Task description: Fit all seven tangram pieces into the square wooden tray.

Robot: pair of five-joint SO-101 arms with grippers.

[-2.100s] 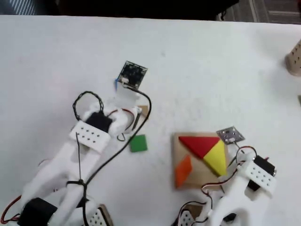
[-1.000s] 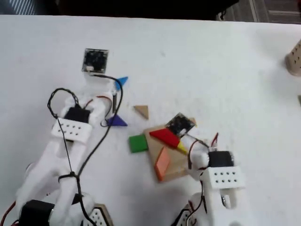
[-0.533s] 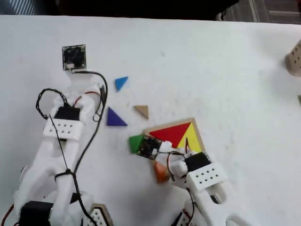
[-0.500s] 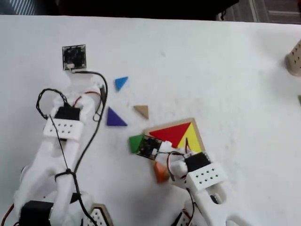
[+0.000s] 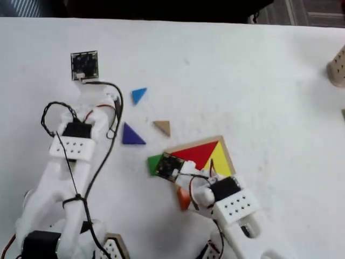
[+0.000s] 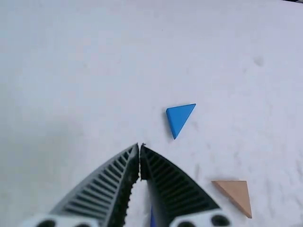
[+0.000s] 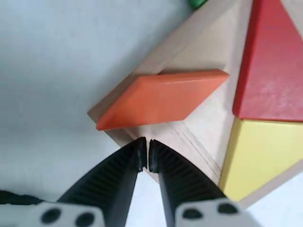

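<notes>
Left tool [image 6: 140, 149]: jaws pressed together, nothing between them, over bare counter [image 6: 71, 56]. Blue triangle [image 6: 179, 118] just ahead of its tips; tan triangle [image 6: 234, 195] near, off to one side.

Right tool [image 7: 145, 153]: closed and empty, tips at a corner of the tray [image 7: 201, 125]. Orange parallelogram [image 7: 163, 99] just ahead of them, one end overlapping the tray's rim. Red triangle [image 7: 274, 71] and yellow triangle [image 7: 260, 151] seated beyond.

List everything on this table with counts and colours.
table: one, white, under everything
wooden tray: one, pale, by right gripper
red triangle: one, red, in tray
yellow triangle: one, yellow, in tray
orange parallelogram: one, orange, across tray's corner rim
green square: one, green, beside tray
blue triangle: one, blue, loose
purple triangle: one, purple, loose
tan triangle: one, tan, loose
perforated object: one, tan, far right
left gripper: one, black, shut, near blue triangle
right gripper: one, black, shut, at tray's corner
</notes>
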